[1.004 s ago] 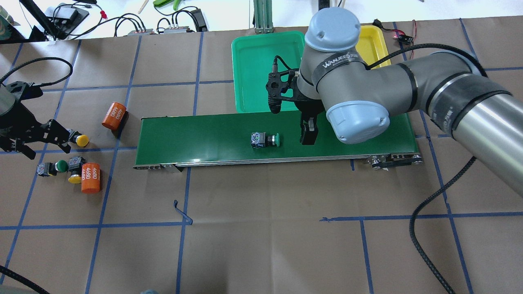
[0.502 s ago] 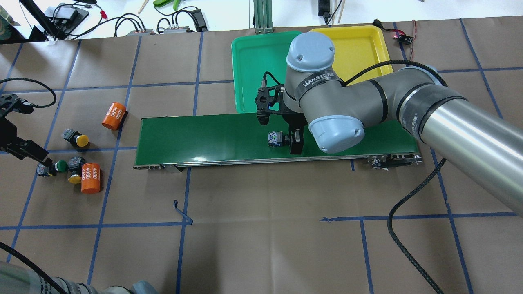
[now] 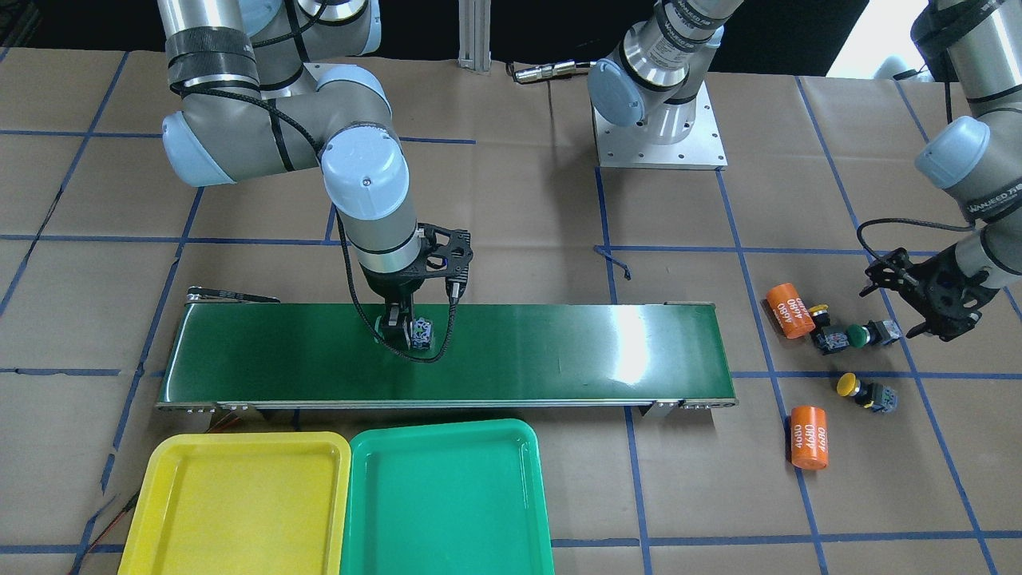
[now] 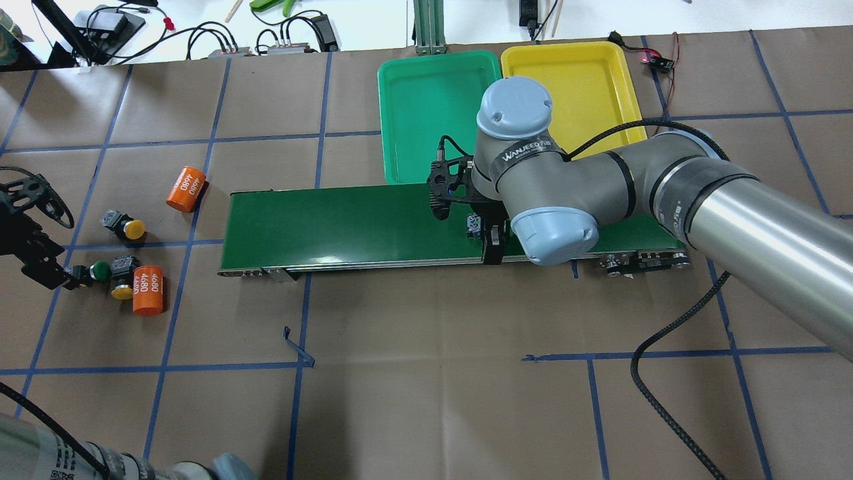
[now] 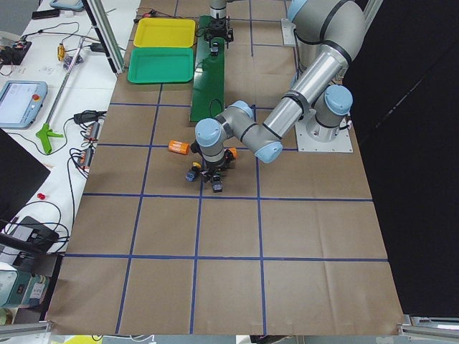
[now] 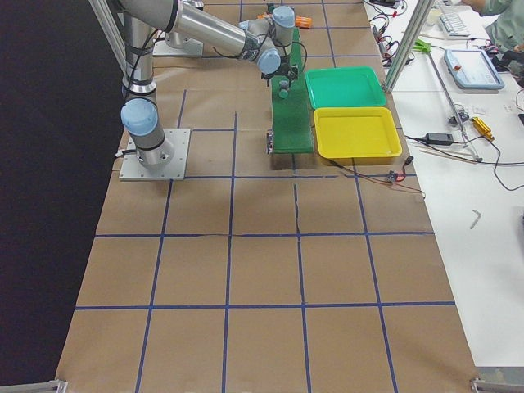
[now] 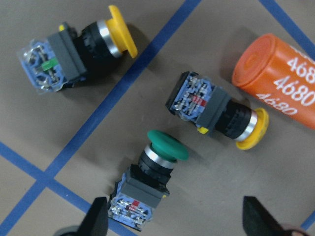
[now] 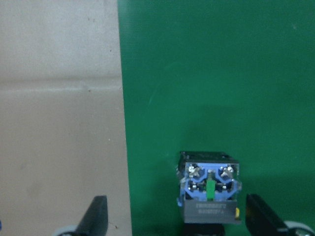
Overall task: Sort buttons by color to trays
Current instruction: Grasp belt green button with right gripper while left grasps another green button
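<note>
- The button (image 8: 209, 189) lies on its side on the belt (image 4: 346, 223), near the belt's robot-side edge. Its terminal end faces the wrist camera. The cap is hidden, so I cannot read its colour.
- The right gripper (image 8: 178, 219) straddles it with jaws spread wide. Neither finger touches it, and it sits nearer 1 finger than the other.
- Step in hand, as I judge it: grasping this button for the pick off the belt.
- Next move: close squarely on the blocky body, lift, check the cap, then carry it across the belt to the matching tray.
- The green tray (image 4: 433, 113) and yellow tray (image 4: 573, 87) sit side by side just beyond the belt's far edge. Neither holds a button, so 0 are sorted.
- The left gripper (image 7: 177, 219) is open above the green button (image 7: 165, 152), which lies on the paper (image 4: 426, 373).
- 2 yellow buttons (image 7: 78, 54) (image 7: 221, 113) lie near it. The second one's cap is just beside an orange cylinder (image 7: 280, 81).
- Room: 1 right finger hangs at the belt edge. The left cluster is tight, so closing there risks nudging a neighbour.
</note>
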